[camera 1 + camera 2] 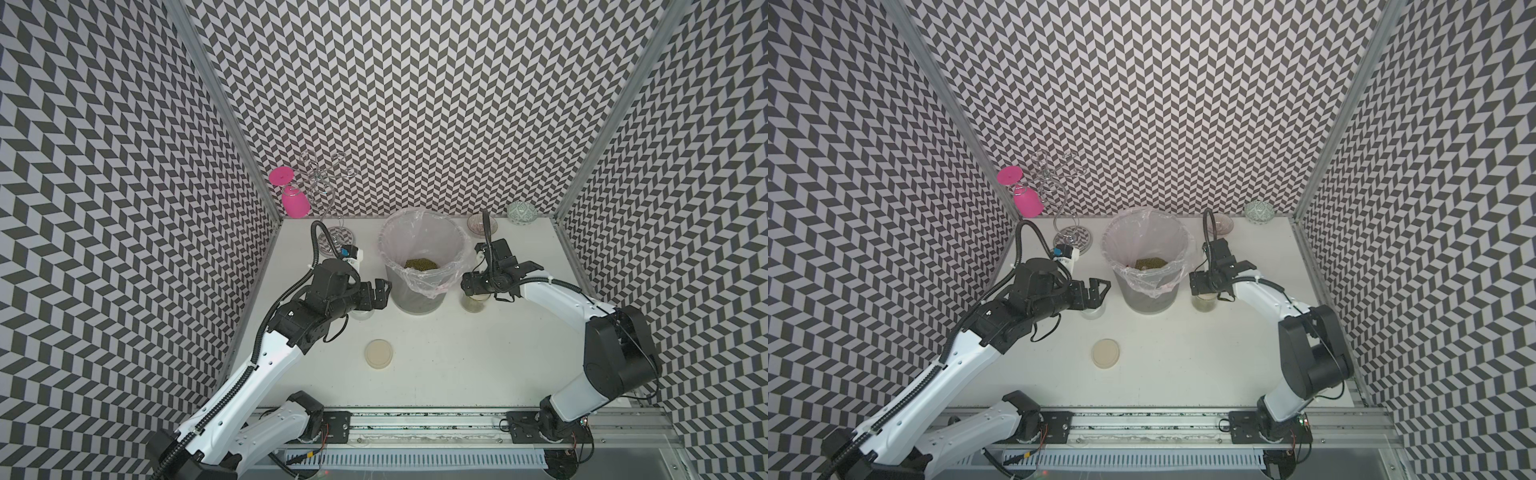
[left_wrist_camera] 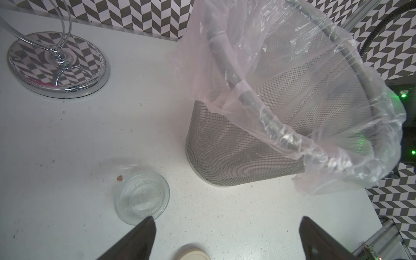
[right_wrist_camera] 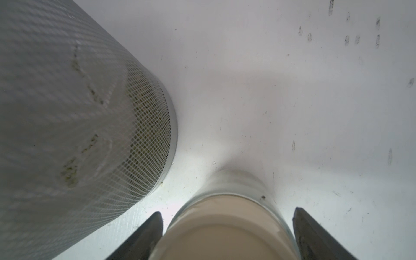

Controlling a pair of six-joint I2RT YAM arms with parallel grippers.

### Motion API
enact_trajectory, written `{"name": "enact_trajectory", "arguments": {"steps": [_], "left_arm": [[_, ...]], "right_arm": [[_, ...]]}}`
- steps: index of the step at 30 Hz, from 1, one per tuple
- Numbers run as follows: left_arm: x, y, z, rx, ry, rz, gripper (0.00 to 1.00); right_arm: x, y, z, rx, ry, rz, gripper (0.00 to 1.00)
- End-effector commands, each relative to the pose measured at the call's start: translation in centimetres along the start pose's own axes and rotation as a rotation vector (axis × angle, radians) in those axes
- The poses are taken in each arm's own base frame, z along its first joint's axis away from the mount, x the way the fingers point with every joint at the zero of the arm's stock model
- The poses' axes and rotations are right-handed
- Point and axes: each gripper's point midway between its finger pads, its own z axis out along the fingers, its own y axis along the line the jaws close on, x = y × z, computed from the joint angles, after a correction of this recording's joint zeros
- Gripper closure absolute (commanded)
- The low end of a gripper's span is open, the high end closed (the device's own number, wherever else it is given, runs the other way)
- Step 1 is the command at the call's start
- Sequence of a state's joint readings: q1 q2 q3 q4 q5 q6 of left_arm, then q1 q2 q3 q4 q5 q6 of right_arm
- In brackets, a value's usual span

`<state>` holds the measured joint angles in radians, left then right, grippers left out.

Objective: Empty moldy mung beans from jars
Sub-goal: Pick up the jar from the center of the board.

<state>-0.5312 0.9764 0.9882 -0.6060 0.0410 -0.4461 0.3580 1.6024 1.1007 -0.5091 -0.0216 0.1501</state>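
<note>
A mesh bin (image 1: 415, 300) with a pink liner stands mid-table, and moldy mung beans (image 1: 420, 264) lie in its bottom. Left of the bin an empty clear jar (image 2: 141, 198) stands without a lid. My left gripper (image 2: 227, 219) hovers open beside and above it, holding nothing. The jar's cream lid (image 1: 379, 353) lies flat on the table nearer the front. Right of the bin stands a second jar (image 1: 473, 304), lidded and with an olive tint showing through the glass. My right gripper (image 3: 227, 211) comes down over it, its fingers open around the sides of the jar (image 3: 225, 229).
A chrome wire rack (image 1: 336, 239) with a pink glass (image 1: 295, 203) hanging upside down stands at the back left. Two patterned bowls (image 1: 482, 223) (image 1: 522, 212) sit at the back right. Patterned walls close in three sides, and a rail (image 1: 415, 424) runs along the front.
</note>
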Motion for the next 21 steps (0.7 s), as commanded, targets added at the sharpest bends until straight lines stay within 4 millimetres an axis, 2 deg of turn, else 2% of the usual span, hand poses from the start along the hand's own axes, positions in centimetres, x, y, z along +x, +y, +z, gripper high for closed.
{"name": "enact_trajectory", "arguments": {"steps": [1,6,12,15,21], "left_arm": [[-0.1,-0.4,-0.2,0.017,-0.016,0.004,0.0],[-0.2,-0.7,-0.5,0.04,-0.032,0.015,0.0],[-1.1,-2.8,-1.7,0.118,-0.085,0.052,0.0],[-0.8,-4.0,-1.8,0.152,-0.083,0.079,0.0],[1.1,-7.3,-1.9,0.227,-0.089,0.169,0.0]], "right_arm": [[0.7,0.4,0.3,-0.009,0.014,-0.003,0.24],[0.8,0.5,-0.7,-0.019,0.0,0.01,0.31],[1.0,1.5,-2.6,-0.082,-0.019,0.018,0.32],[1.4,2.0,-3.4,-0.11,-0.016,0.021,0.33],[3.0,3.4,-5.2,-0.163,-0.02,0.021,0.33]]}}
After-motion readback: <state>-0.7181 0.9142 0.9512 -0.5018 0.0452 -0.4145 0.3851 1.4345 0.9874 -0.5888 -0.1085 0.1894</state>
